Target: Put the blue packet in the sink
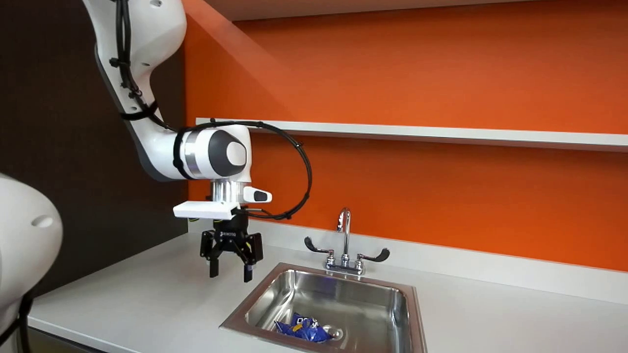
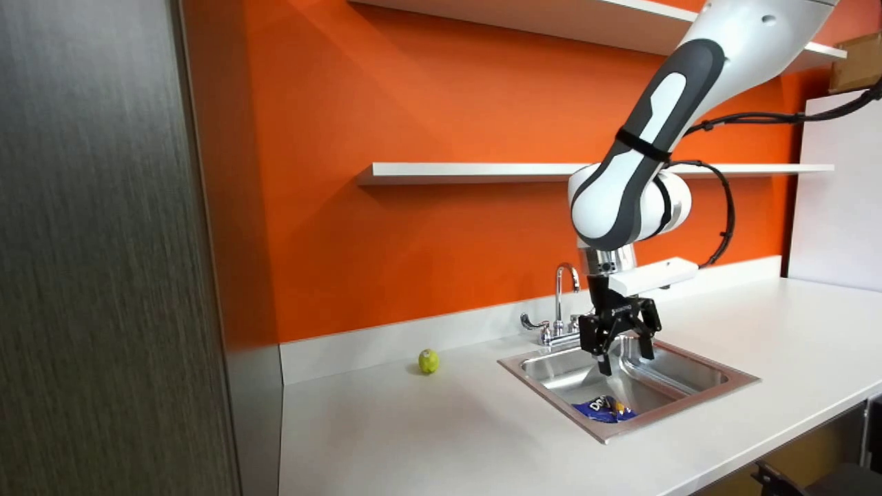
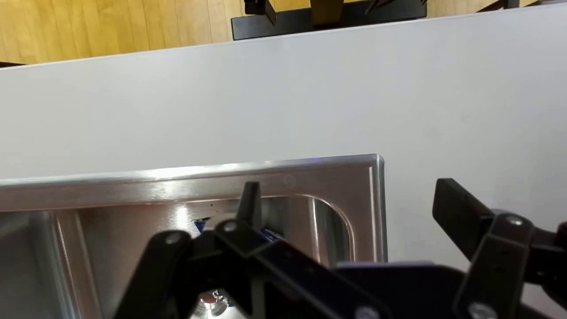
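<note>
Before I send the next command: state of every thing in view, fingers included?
Fingers: spread open, nothing between them
Sink: no standing water visible
Blue packet: crumpled, lying in the sink, not held
Faucet: looks off, no stream visible
Yellow-green ball: resting on the counter

Blue packet [image 1: 310, 333]: crinkled, white lettering, small yellow-orange patch; lies on the floor of the sink [image 1: 363, 304], near its front wall. Sink: rectangular, shiny metal, rounded inner corners, wide flat rim.
</note>
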